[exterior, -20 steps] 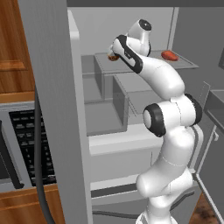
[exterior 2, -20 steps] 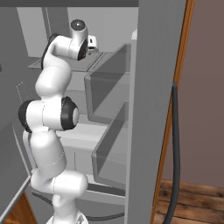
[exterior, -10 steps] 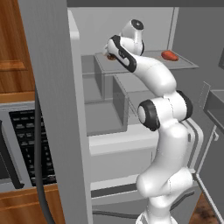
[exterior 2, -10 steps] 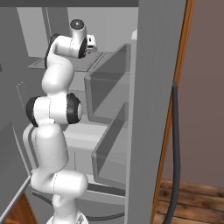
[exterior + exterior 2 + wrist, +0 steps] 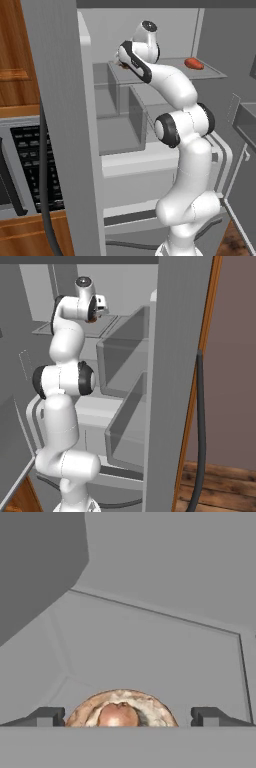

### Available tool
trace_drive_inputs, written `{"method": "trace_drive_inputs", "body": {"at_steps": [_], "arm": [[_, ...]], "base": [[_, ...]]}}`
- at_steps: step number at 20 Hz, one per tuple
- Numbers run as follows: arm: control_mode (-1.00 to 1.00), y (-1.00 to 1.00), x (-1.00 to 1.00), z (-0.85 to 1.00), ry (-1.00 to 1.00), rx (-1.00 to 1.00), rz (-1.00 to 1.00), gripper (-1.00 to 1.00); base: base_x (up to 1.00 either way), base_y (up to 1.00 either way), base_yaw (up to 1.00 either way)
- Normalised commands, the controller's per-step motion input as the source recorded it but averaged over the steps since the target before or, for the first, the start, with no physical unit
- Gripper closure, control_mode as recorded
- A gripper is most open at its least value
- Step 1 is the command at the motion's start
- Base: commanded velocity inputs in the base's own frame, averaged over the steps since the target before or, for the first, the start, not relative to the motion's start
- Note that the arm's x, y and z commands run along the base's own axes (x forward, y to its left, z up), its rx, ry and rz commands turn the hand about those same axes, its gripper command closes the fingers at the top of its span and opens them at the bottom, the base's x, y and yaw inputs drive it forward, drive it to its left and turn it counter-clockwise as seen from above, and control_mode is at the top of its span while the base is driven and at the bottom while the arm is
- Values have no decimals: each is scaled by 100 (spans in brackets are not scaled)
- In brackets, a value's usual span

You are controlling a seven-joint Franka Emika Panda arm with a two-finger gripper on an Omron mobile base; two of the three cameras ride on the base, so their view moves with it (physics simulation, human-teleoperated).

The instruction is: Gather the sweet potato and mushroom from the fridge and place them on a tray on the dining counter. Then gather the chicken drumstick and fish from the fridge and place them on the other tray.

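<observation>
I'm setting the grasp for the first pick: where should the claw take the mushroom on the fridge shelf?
Grip the mushroom across its round cap, coming straight along the present approach. It lies on the fridge shelf, centred between the open claw's fingertips, which look wide enough to straddle the cap.

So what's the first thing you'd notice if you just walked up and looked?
The big white robot arm reaching up into the open grey steel fridge. Its open tool hangs right over a round brown mushroom on the top shelf. A reddish-orange sweet potato lies farther right on that shelf.
</observation>
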Motion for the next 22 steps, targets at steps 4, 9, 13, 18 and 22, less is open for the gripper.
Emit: {"method": "trace_drive_inputs", "body": {"at_steps": [4, 9, 13, 18, 22], "arm": [[-100, 0, 0, -14, 0, -4, 0, -100], [-100, 0, 0, -15, 0, -4, 0, -100], [-100, 0, 0, -13, 0, 0, 0, -100], [-100, 0, 0, -17, 0, 0, 0, -100], [-100, 0, 0, -18, 1, 0, 0, -100]], "base": [[0, 0, 0], [0, 0, 0], [0, 0, 0], [0, 0, 0], [0, 0, 0]]}}
